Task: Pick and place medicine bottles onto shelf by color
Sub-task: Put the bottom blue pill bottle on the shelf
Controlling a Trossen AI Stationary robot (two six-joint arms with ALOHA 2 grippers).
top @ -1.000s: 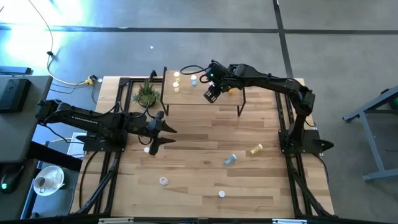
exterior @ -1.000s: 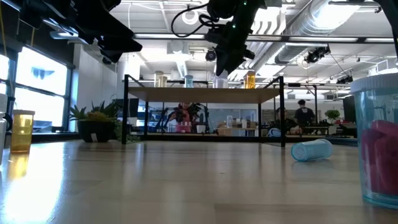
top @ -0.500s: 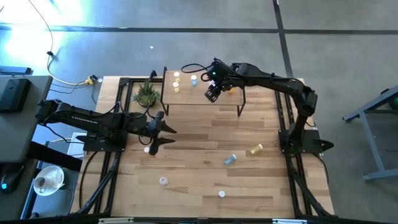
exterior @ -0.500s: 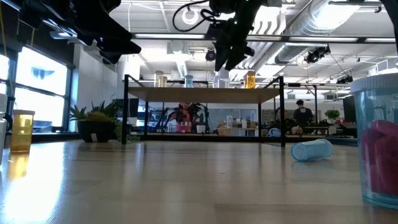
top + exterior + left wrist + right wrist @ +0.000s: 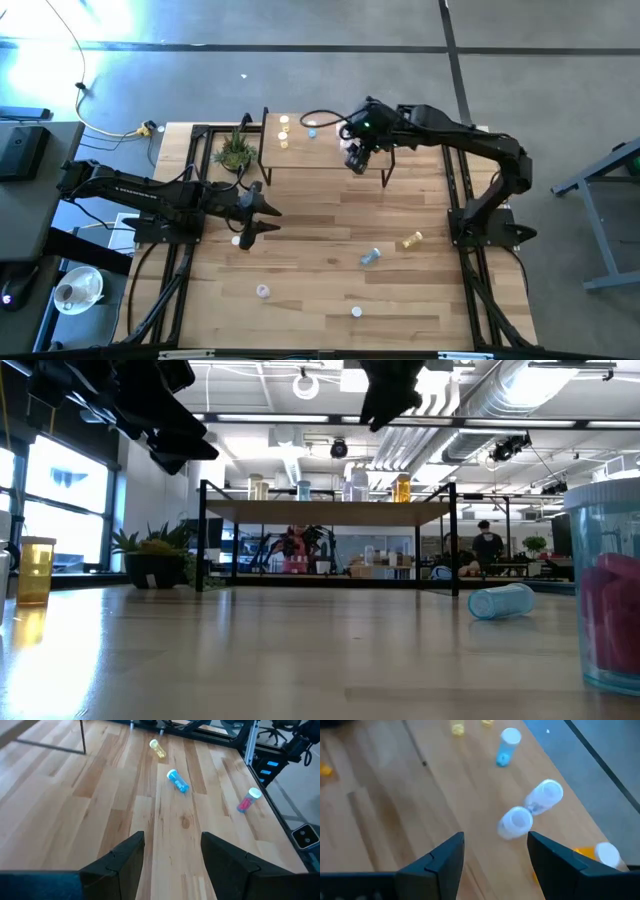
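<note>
Risen off the shelf (image 5: 300,157), right claw (image 5: 356,163) gapes empty — 2 pale bottles (image 5: 532,810) blurred; left claw (image 5: 172,851) wide.

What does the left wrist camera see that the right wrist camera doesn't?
Only the left wrist view: three bottles down on the table, a yellow bottle, a blue bottle and a pink bottle.

Only the right wrist view: bottles up on the shelf, among them a teal bottle, two pale bottles and an orange bottle.

Both: light wood, white-capped bottles, and an open end effector, the left end effector in one and the right end effector in the other.
</note>
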